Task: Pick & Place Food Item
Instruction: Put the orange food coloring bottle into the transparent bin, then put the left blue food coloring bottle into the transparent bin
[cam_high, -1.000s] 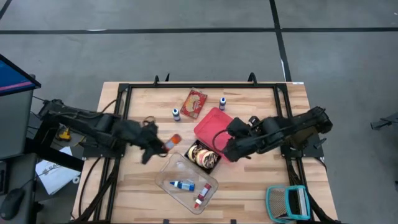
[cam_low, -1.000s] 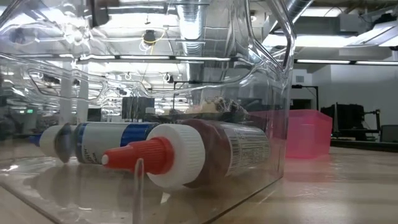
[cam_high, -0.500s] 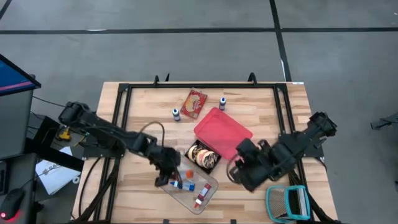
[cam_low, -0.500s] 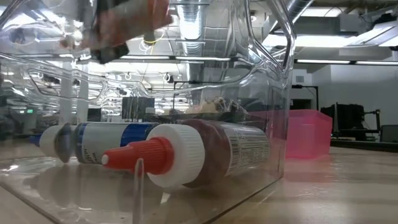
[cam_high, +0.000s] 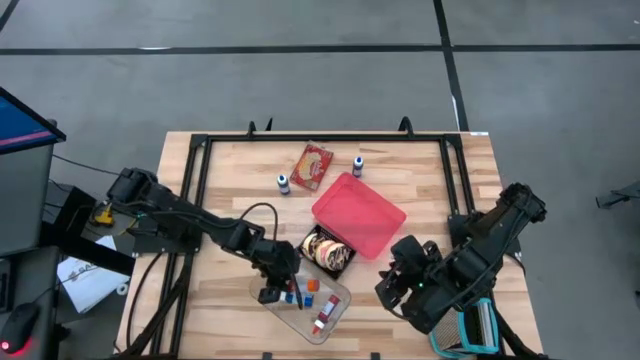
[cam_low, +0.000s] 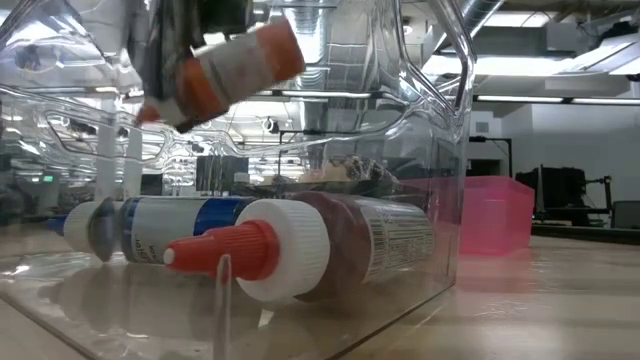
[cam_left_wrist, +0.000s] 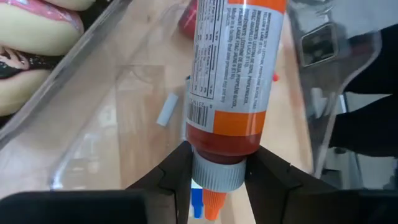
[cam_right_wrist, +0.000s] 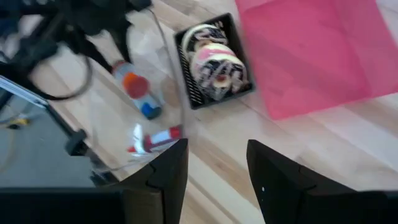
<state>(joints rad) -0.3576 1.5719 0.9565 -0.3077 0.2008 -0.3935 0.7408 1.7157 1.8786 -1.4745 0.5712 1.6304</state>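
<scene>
My left gripper (cam_high: 275, 290) is shut on an orange-labelled sauce bottle (cam_left_wrist: 233, 74) with a grey cap and an orange nozzle. It holds the bottle inside the open top of the clear plastic bin (cam_high: 335, 300) near the table's front. In the low view the bottle (cam_low: 225, 70) hangs tilted above a blue-and-white bottle (cam_low: 170, 228) and a red-capped bottle (cam_low: 330, 250), which lie on the bin's floor. My right gripper (cam_right_wrist: 217, 180) is open and holds nothing. It hovers over the bare table at the near right (cam_high: 395, 285), off the black food tray (cam_right_wrist: 214, 62). My left gripper pinches the bottle's grey cap (cam_left_wrist: 214, 177) between its two fingers, one on each side. The fingers slant down from the table's left side, and the bottle's body stretches on ahead of them. The bottle is lifted clear and tilted, touching neither the bin's floor nor the bottles below.
A pink tub (cam_high: 358, 213) lies beside the black tray of pastries (cam_high: 327, 250). At the back are a red packet (cam_high: 313, 165) and two small bottles (cam_high: 283, 183) (cam_high: 357, 165). A teal-and-grey object (cam_high: 462, 325) sits at the near right corner.
My left gripper has carried the bottle from left of the black tray toward the near edge and the right. It has then gone down into the bin's mouth, tipping more steeply. My right gripper has swung from over the pink tub toward the near right corner and has rolled.
</scene>
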